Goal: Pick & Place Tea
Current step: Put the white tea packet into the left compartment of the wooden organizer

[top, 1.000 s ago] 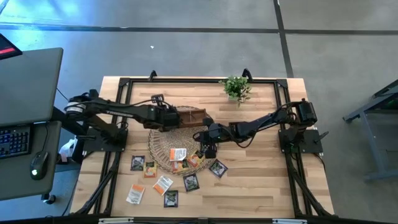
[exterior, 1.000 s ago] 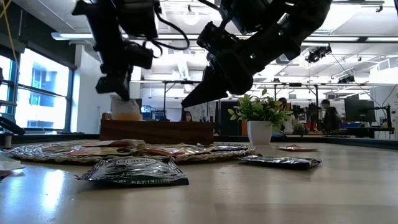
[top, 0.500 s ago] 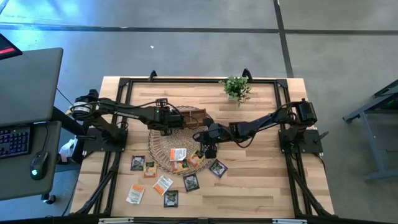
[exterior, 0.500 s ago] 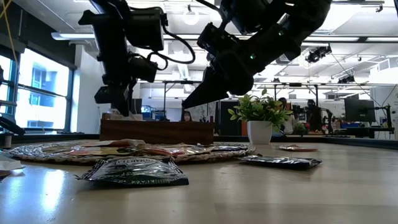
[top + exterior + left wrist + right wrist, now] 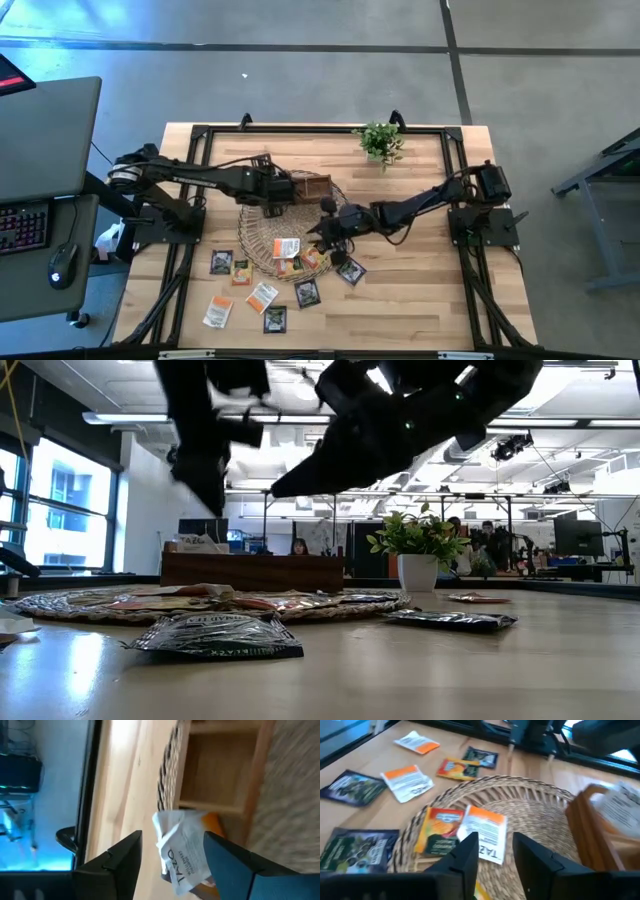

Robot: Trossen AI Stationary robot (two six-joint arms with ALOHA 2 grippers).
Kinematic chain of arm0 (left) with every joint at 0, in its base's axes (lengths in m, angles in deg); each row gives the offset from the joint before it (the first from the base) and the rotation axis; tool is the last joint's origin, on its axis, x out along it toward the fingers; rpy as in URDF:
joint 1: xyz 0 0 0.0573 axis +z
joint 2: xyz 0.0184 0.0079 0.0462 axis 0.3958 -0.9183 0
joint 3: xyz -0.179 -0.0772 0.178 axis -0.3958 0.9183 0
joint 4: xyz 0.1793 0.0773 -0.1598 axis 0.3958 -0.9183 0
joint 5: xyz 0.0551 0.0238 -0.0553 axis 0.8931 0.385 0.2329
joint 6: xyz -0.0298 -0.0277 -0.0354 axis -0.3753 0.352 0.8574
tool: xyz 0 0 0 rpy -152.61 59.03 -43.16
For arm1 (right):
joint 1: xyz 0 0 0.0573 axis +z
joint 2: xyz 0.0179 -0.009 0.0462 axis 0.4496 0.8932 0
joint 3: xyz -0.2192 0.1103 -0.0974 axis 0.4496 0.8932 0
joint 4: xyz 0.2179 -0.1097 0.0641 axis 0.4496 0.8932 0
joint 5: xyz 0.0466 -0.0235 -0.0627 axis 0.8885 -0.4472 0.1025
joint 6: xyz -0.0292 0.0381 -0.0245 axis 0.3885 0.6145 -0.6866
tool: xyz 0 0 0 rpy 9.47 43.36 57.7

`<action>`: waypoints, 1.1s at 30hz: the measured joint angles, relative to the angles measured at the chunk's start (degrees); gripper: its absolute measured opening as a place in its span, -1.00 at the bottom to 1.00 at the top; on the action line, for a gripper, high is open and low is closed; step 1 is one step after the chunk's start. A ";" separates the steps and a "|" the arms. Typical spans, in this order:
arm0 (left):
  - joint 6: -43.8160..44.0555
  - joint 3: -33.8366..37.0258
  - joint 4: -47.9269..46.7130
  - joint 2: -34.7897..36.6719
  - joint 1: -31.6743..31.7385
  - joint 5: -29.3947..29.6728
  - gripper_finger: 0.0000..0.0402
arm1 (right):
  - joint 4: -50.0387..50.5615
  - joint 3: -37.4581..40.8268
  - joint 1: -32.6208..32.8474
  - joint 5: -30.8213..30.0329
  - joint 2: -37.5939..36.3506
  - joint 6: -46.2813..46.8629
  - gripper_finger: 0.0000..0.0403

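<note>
The tea is a scatter of small square packets: some on the round woven mat, such as a white-and-orange one, and others on the bare table. My left gripper hangs open above the left end of the brown wooden tray. A white-and-orange packet lies below its fingers in a tray compartment and pokes over the tray wall. My right gripper is open above the mat's right part, over the packets there, with nothing between its fingers.
A small green potted plant stands at the far side of the table. Dark and orange packets lie on the wood near the front edge and right of the mat. A black frame runs along the table's edges.
My left gripper has opened and let go of the white-and-orange packet, which has dropped into the tray. The gripper has then risen above the tray. My right gripper has risen from the mat and tipped a little.
</note>
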 joint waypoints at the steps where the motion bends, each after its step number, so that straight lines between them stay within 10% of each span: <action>1: 1.21 -1.87 -1.30 0.14 -0.53 -0.43 0.03 | -0.03 0.00 0.52 -0.22 0.00 -0.78 -0.39; 13: 17.54 -10.15 -13.00 9.64 -8.81 -0.61 0.03 | -1.99 0.00 4.64 -2.26 0.00 0.81 -0.37; 22: 35.45 5.40 -6.92 21.25 -17.42 2.18 0.03 | -2.61 -3.70 6.16 -3.76 8.00 0.55 -0.37; 33: 37.37 15.60 5.42 22.16 -17.82 -3.33 0.03 | 0.95 -13.33 5.00 -3.49 16.32 -3.99 -0.37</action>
